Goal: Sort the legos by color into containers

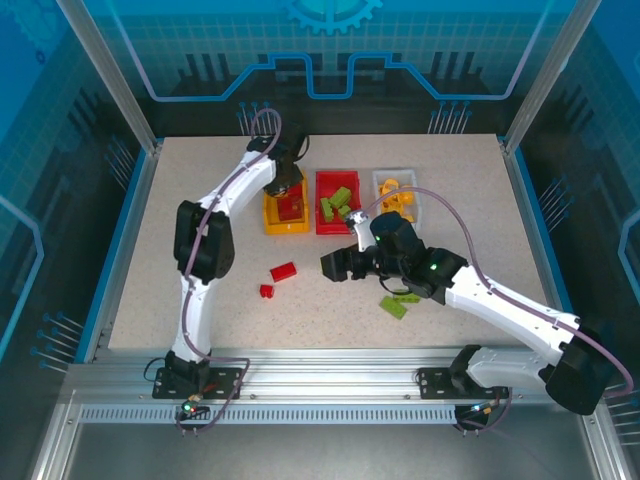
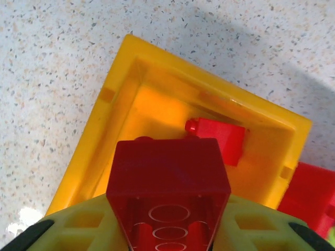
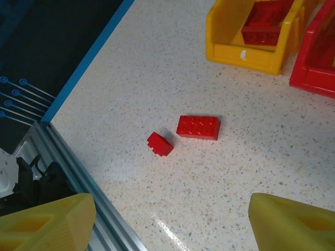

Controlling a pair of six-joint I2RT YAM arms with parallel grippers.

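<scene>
While the left claw [image 2: 168, 232] gripped a red plastic brick [image 2: 167, 167] over the yellow plastic bin [image 2: 107, 125], the right claw [image 3: 170, 219] gaped wide, empty.

A speckled pale table [image 1: 300, 310] with blue edging [image 1: 116, 260] sits inside aluminium framing [image 1: 330, 365] and blue-printed panels [image 1: 200, 50]

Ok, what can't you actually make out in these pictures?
Top view: much of the yellow bin's inside, under the left gripper.
Left wrist view: lower end of the held red brick, cut off at the bottom edge.
Right wrist view: most of the red bin, cut off at right.
</scene>
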